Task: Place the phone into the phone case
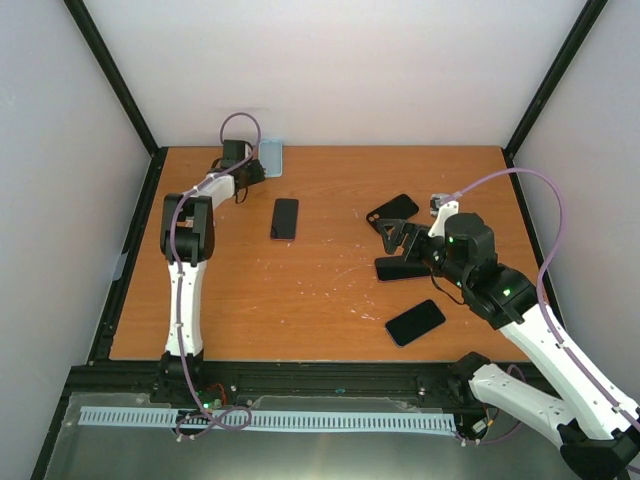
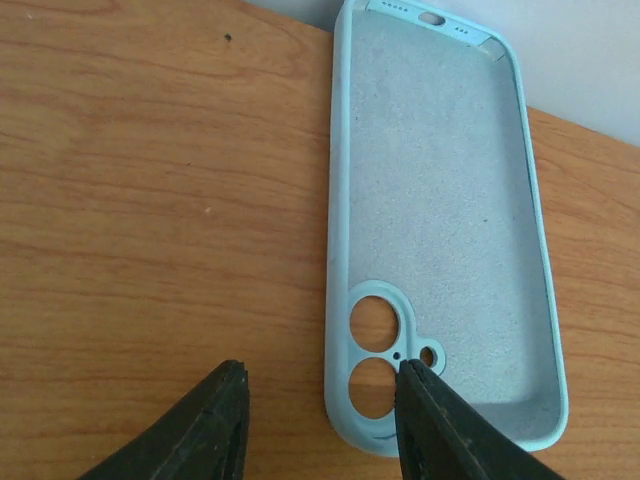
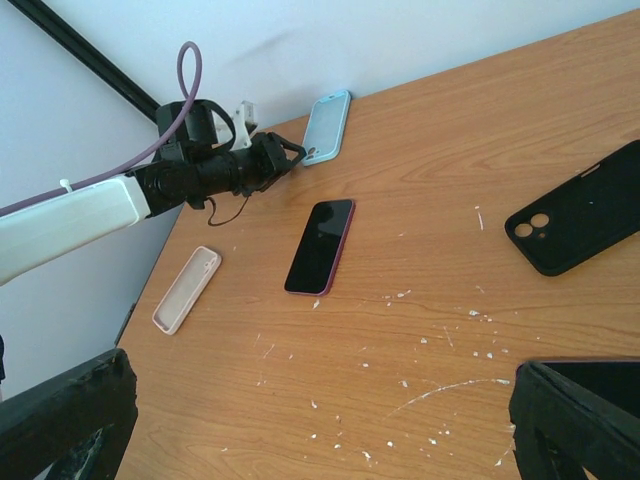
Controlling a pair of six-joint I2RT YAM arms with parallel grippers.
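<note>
A light blue phone case [image 2: 440, 200] lies inside-up at the table's back left [image 1: 271, 157], also in the right wrist view [image 3: 327, 126]. My left gripper [image 2: 320, 420] is open at its camera-hole end. One finger [image 2: 450, 430] is over the case and the other is on the bare table, with the case's left wall between them. A dark phone with a red edge [image 1: 284, 218] lies screen-up near it [image 3: 322, 246]. My right gripper [image 1: 396, 244] is wide open and empty [image 3: 320, 430], high over the table's right side.
A black case [image 1: 392, 210] lies inside-up behind my right gripper [image 3: 575, 222]. A dark phone [image 1: 415, 322] lies near the front right, and another dark slab [image 1: 393, 269] beside my right fingers. A pink case [image 3: 187, 288] lies by the left arm. White flecks mark the table.
</note>
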